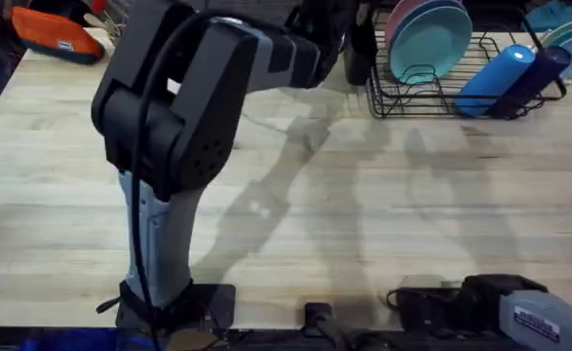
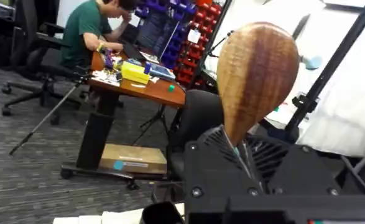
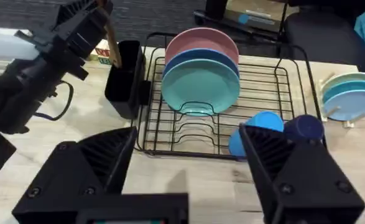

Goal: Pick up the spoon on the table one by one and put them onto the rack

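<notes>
The left gripper (image 2: 244, 158) clenches a wooden spoon (image 2: 257, 81), bowl pointing up, held at the far side of the table (image 1: 295, 224) just above the black utensil cup (image 3: 123, 84) at the left end of the rack (image 3: 170, 134). The right gripper (image 3: 188, 162), near the table's front edge, has its fingers spread apart and holds nothing.

Wooden spoon (image 2: 257, 74) bowl-up, handle tip over rack (image 3: 219, 134) utensil cup (image 3: 125, 78).
</notes>
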Available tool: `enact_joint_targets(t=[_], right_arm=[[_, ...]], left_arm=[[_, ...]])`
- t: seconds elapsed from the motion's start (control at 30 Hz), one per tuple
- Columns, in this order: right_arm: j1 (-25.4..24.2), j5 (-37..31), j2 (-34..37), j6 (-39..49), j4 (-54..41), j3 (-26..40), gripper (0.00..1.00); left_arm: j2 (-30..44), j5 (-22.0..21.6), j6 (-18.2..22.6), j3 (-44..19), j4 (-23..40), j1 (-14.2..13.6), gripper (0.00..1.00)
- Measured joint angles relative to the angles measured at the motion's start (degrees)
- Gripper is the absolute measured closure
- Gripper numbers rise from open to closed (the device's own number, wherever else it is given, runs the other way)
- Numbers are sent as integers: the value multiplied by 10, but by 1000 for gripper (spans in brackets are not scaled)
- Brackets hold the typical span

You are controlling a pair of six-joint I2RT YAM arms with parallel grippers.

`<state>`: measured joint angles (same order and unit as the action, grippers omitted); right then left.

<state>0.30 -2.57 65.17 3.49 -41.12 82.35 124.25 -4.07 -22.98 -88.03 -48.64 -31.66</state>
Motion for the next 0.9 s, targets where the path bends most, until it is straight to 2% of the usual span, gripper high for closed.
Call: enact_joint_targets(t=[0.47, 0.63, 0.9], right_arm=[[0, 0, 1, 0, 4, 0, 5], [0, 0, 27, 0, 5, 1, 5], [0, 0, 37, 0, 11, 1, 5]], left_arm=[[30, -3, -7, -11, -1, 7, 957], [40, -3, -6, -11, -49, 9, 957], [40, -2, -6, -11, -34, 9, 956]])
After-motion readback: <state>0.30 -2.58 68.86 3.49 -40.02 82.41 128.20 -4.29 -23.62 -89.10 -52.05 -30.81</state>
